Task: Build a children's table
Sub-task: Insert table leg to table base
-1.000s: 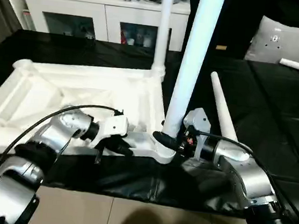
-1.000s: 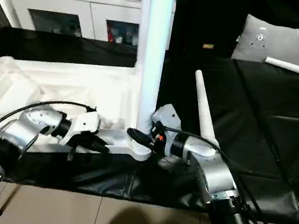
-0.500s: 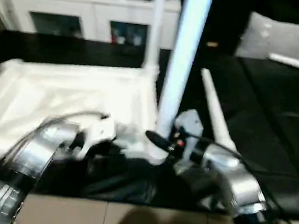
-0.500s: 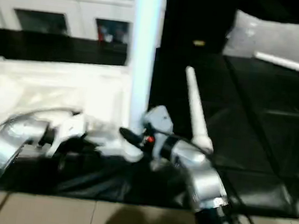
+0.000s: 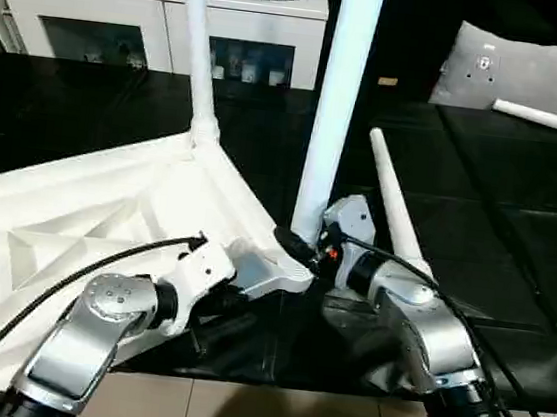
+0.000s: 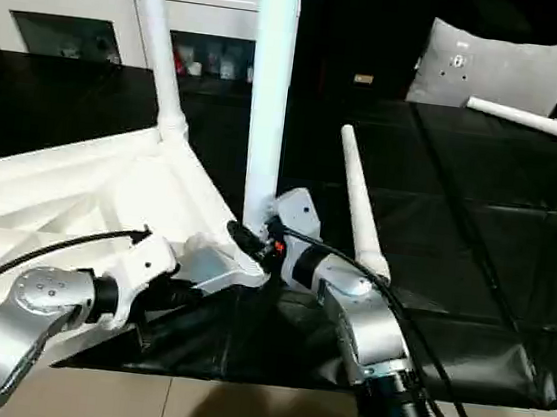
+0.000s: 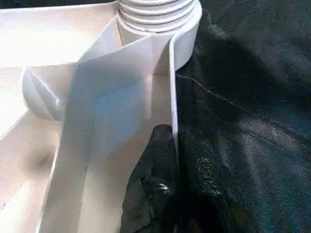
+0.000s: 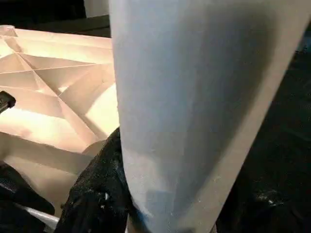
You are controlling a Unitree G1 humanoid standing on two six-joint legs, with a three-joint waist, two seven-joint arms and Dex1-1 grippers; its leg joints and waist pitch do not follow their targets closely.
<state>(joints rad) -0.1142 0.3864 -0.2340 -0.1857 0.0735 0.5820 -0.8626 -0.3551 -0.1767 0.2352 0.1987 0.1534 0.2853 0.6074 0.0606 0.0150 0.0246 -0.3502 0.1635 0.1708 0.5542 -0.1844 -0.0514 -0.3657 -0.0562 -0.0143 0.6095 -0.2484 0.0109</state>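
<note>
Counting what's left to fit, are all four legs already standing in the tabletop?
No: one leg lies loose on the black cover beside the tabletop.

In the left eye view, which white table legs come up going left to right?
Far upright leg → near upright leg held by the right tool → loose leg lying on the black cover → leg lying at far right.

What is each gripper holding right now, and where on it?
The left gripper pinches the tabletop's edge wall near the corner socket. The right gripper clasps the upright leg near its base.
</note>
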